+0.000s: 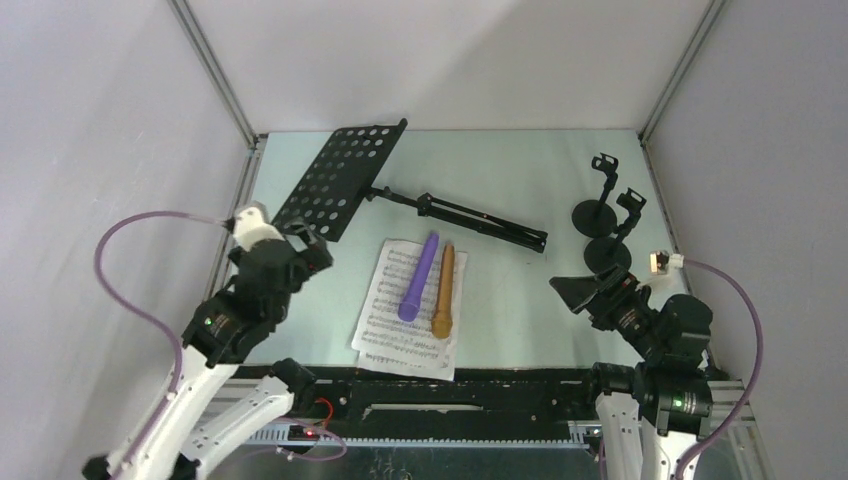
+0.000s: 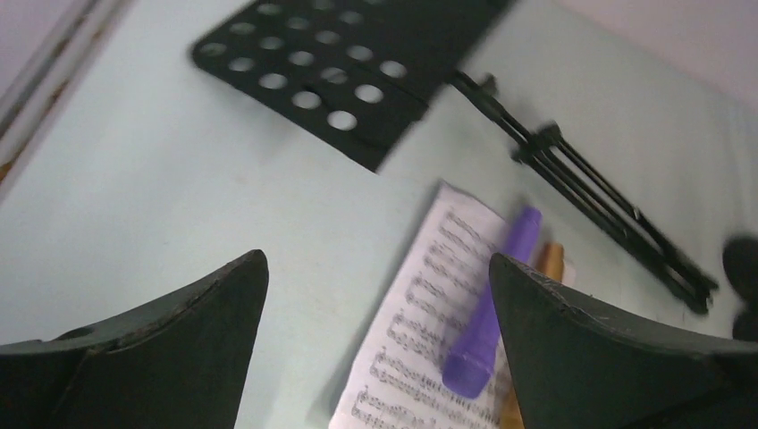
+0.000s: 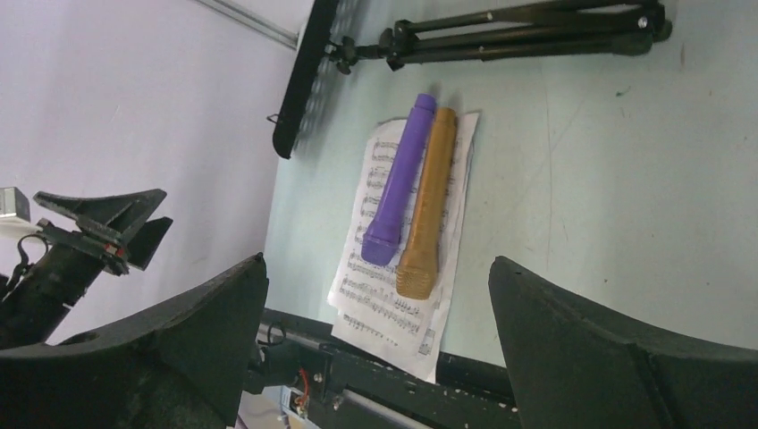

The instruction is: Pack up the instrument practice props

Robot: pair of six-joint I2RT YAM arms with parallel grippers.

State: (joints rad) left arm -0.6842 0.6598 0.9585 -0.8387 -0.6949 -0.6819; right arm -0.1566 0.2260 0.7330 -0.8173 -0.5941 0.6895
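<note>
From here I count one black perforated music rack (image 1: 340, 180) lying just behind the white sheet-music pages (image 1: 385, 325). On the pages, a purple toy microphone (image 1: 419, 277) and a tan toy microphone (image 1: 444, 290) rest side by side, and two round-based holders (image 1: 597, 212) stand well to the right of the pages. Both arms hover high: the left gripper (image 1: 307, 245) gapes wide to the left of the pages, the right gripper (image 1: 578, 292) equally wide to their right.

rack (image 1: 340, 180) black, perforated | pages (image 1: 390, 320) white, printed notes | microphones purple (image 1: 418, 278), tan (image 1: 443, 292)
</note>
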